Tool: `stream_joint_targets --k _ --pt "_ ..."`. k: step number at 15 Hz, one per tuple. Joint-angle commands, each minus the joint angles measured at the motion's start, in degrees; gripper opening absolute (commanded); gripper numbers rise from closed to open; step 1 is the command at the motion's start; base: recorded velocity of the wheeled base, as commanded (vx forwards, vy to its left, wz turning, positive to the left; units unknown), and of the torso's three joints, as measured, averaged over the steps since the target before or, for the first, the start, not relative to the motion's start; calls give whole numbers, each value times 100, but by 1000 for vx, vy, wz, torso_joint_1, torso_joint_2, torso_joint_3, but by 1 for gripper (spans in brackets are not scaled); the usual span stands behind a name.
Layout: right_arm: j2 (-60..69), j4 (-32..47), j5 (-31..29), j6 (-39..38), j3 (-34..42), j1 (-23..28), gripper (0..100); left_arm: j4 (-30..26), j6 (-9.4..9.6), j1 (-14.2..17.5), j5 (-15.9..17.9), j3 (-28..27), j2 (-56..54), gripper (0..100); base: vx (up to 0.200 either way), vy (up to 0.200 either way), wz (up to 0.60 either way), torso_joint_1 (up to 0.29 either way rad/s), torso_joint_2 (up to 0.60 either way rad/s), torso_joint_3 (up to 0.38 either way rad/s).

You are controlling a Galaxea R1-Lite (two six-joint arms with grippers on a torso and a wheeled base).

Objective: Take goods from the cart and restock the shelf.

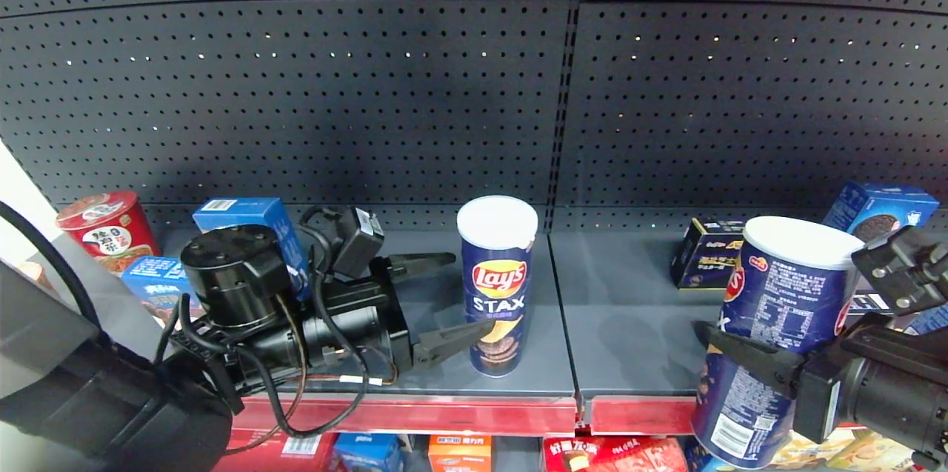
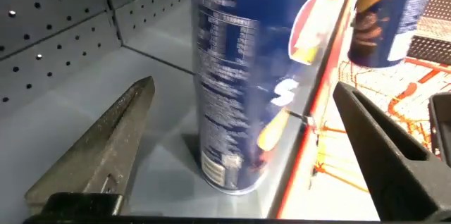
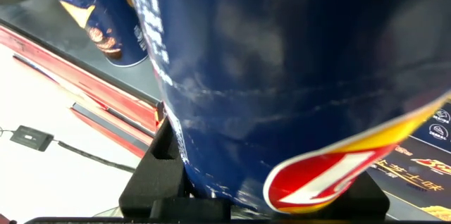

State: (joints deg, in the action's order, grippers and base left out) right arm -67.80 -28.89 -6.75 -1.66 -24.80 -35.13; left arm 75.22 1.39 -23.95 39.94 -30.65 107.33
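Two chip cans: one (image 1: 496,287) stands upright near the shelf's red front edge (image 1: 444,413), at the left gripper's (image 1: 472,291) spread fingertips. The other (image 1: 785,294) is pinched in the right gripper (image 1: 763,353) — bare shelf (image 1: 629,338) lies between them.

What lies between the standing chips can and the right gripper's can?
Between the standing can and the held can, the head view shows bare shelf with a seam.

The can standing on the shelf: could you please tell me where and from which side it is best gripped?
Probably best around the mid-body of the can, side-on from the robot's left. It stands upright, its round wall is straight, and nothing crowds its sides. The left hand is open and level there, with one finger toward the can's back and one toward its front.
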Motion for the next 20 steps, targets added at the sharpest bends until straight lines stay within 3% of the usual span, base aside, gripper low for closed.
stream_joint_targets --k 1,2,5,8,9,12,14,17,19,20 --pt "-5 -2 -1 -1 1 -2 0 46 2 5 -3 261 -335 100 0 0 0 0 0 0" --pt "-5 -2 -1 -1 -8 6 0 55 2 40 -21 692 -704 100 0 0 0 0 0 0" --pt "4 -2 -1 -1 36 6 0 46 -51 321 -144 1263 -1443 100 0 0 0 0 0 0" --pt "-5 -2 -1 -1 54 15 0 -16 -675 488 -663 1562 -2550 100 0 0 0 0 0 0" --pt "-5 -11 7 -1 80 15 0 -51 -781 488 -979 1553 -2831 100 0 0 0 0 0 0" --pt "4 -20 7 -1 124 15 0 -692 -737 479 -1972 1562 -3543 100 0 0 0 0 0 0" --pt "39 -11 7 -1 133 68 0 -1510 -447 532 -3062 1571 -4053 100 0 0 0 0 0 0" --pt "66 -20 7 -1 159 86 0 -2292 -376 673 -4486 1641 -4712 100 0 0 0 0 0 0" --pt "48 -20 16 -1 150 86 0 -2556 -341 734 -5040 1878 -5152 100 0 0 0 0 0 0" --pt "22 -20 16 -1 115 86 0 -2609 -95 1024 -5163 2168 -5547 100 0 0 0 0 0 0"
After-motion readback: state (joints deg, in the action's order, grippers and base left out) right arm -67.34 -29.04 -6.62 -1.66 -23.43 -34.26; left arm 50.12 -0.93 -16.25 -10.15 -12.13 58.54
